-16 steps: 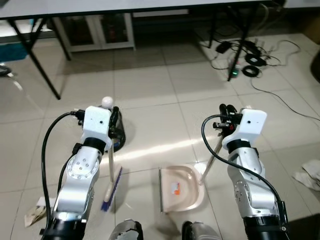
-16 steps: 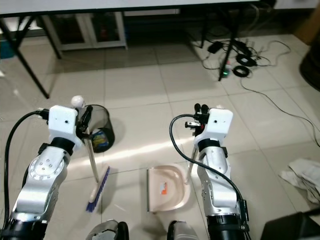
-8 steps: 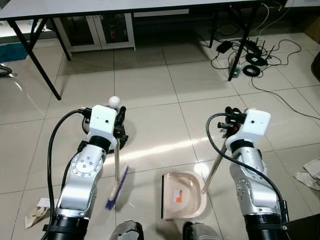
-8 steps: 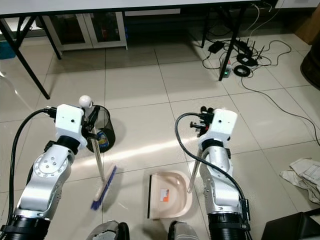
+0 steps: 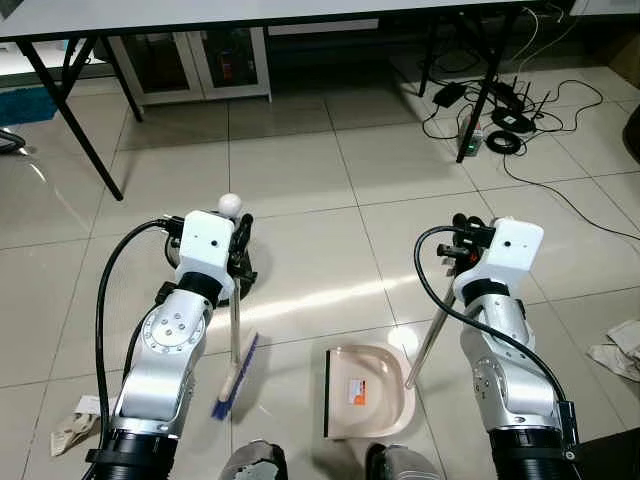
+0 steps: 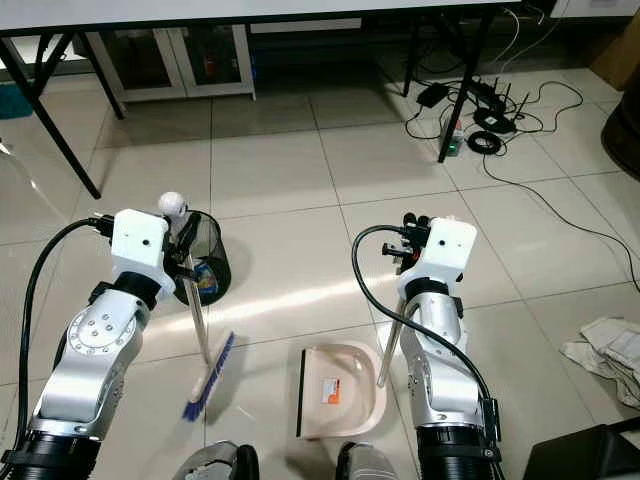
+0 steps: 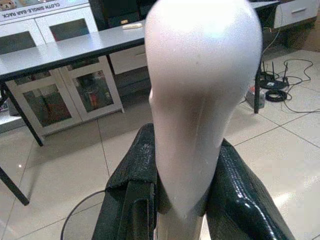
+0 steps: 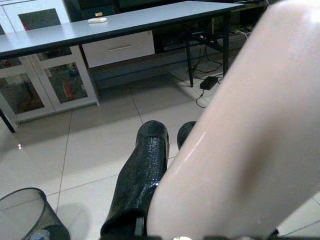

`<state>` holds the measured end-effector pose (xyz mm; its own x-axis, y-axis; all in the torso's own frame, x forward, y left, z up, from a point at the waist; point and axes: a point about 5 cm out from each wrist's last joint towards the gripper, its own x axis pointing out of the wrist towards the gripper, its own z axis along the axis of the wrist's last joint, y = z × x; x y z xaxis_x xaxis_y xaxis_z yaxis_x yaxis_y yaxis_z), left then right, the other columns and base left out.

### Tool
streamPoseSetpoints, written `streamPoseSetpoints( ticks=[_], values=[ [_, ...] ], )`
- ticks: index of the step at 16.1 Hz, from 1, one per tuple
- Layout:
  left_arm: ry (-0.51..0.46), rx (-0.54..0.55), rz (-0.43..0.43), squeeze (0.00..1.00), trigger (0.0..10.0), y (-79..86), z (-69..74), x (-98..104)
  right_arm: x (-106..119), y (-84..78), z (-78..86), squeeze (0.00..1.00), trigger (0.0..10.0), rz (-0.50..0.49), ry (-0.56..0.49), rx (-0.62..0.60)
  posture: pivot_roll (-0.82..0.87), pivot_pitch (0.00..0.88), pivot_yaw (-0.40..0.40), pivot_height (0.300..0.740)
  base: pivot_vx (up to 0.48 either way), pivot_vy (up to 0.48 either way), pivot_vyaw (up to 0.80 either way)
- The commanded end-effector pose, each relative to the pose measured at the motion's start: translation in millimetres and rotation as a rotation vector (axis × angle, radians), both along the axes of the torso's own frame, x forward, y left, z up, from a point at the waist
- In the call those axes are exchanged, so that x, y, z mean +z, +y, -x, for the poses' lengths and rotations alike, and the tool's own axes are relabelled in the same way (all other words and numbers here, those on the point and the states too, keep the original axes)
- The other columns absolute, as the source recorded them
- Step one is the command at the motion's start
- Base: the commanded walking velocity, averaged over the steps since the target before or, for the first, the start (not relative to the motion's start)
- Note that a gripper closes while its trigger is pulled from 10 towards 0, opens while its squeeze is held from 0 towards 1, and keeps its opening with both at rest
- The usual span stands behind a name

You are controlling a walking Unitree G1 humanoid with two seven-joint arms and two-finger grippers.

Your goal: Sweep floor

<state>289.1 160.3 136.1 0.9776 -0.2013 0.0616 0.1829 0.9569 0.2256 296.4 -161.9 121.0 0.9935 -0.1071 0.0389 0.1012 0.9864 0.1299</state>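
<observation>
Left eye view: I see my left gripper [image 5: 238,240] pinching the upper part of the broom [image 5: 236,340] handle, with the white knob at the top poking up above the fingers. The handle runs down to the blue bristles, which rest on the tiled floor [image 5: 300,170] on the left, near the robot's feet. Just behind that gripper sits a dark mesh wastebasket [image 6: 205,262]. In the left wrist view both black fingers [image 7: 135,190] press against the pale handle from either side. My right gripper [image 5: 462,240] is closed on the dustpan handle [image 5: 425,340], which slants down to the pink dustpan [image 5: 372,392] lying flat on the floor just right of the bristles. Far to the right, cables [image 5: 490,105] lie tangled under a table [image 5: 200,15]. Crumpled paper [image 5: 70,428] lies at the near left.
</observation>
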Motion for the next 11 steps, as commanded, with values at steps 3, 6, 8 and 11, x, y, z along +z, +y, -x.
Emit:
streamPoseSetpoints(
  ticks=[3,6,8,11],
  values=[
    [-0.041,-0.014,0.0,0.0,10.0,-1.8,-0.3,7.8,10.8,0.4,-2.2,0.0,10.0,-0.006,-0.037,0.002,0.02,0.089,0.044,0.74,-0.165,0.0,0.0],
    [-0.041,-0.015,0.001,0.0,10.0,-2.4,-0.4,7.9,11.0,0.2,-2.7,0.0,10.0,-0.005,-0.038,0.005,0.02,0.086,0.042,0.74,-0.247,0.0,0.0],
    [-0.043,-0.015,0.001,0.0,10.0,-2.4,-0.6,8.4,11.4,0.3,-3.0,0.0,10.0,-0.005,-0.038,0.006,0.02,0.085,0.043,0.74,-0.247,0.0,0.0],
    [-0.045,-0.014,0.001,0.0,10.0,-2.2,-1.0,8.7,11.5,-0.1,-3.5,0.0,10.0,-0.004,-0.039,0.005,0.02,0.083,0.042,0.74,-0.165,0.0,0.0]
  ],
)
